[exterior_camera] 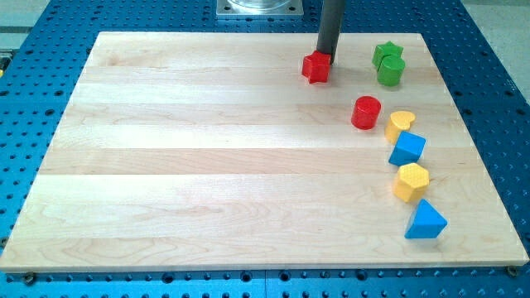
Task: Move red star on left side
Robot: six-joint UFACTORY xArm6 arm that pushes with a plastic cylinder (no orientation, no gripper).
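I have no jaws at all, only a straight dark rod, so nothing is open, closed or gripping; my tip point(325, 56) stands at the view's top, a little right of the middle, and it touches, or nearly touches, the upper right edge of the red star point(315, 67); the exact contact is hard to see, because the rod covers the back of the block. The red star lies on the wooden bench point(207, 149), close to its far edge; from my tip it lies toward the view's left and slightly toward the bottom, which I judge is good for a push to the left, since the whole left part of the bench is free before it.

The other blocks are all on the view's right: a green star point(384, 53) with a green cylinder point(391, 71) touching it, a red cylinder point(365, 112), a yellow heart point(400, 124), a blue cube point(407, 150), a yellow hexagon point(411, 181), a blue triangle point(425, 221). The rod's upper part is cut off by the frame; the star's points are too small to count.
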